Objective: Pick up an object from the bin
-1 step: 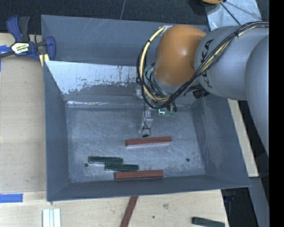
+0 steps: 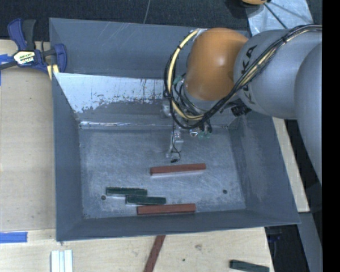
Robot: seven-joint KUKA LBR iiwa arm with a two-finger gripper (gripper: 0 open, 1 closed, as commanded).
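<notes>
BIN PICK, VIEW FROM ABOVE: My KUKA arm (image 2: 283,67) reaches in from the right. Its orange wrist cover (image 2: 212,67) is ringed by yellow and black cables (image 2: 174,81). The gripper (image 2: 174,154) points down over the middle of the grey metal bin (image 2: 68,169), closer to the far wall than to the near one. From this angle I cannot make out whether the gripper is spread or closed.

The nearest thing to it is a reddish-brown flat bar (image 2: 178,169). It lies on the bin floor just past the gripper's tip, on the side toward the near wall, with its length running crosswise under the tool. I cannot tell if the tip touches it or stands just apart.

Farther from the gripper in the same direction, a second reddish-brown bar (image 2: 166,209) lies along the foot of the near wall, roughly parallel to the first and well apart from it.

Off to the gripper's left on that near side lie two dark green bars. The longer one (image 2: 126,192) sits farther left. The shorter one (image 2: 145,200) is tucked against it and lies just beside the second brown bar's left end.
</notes>
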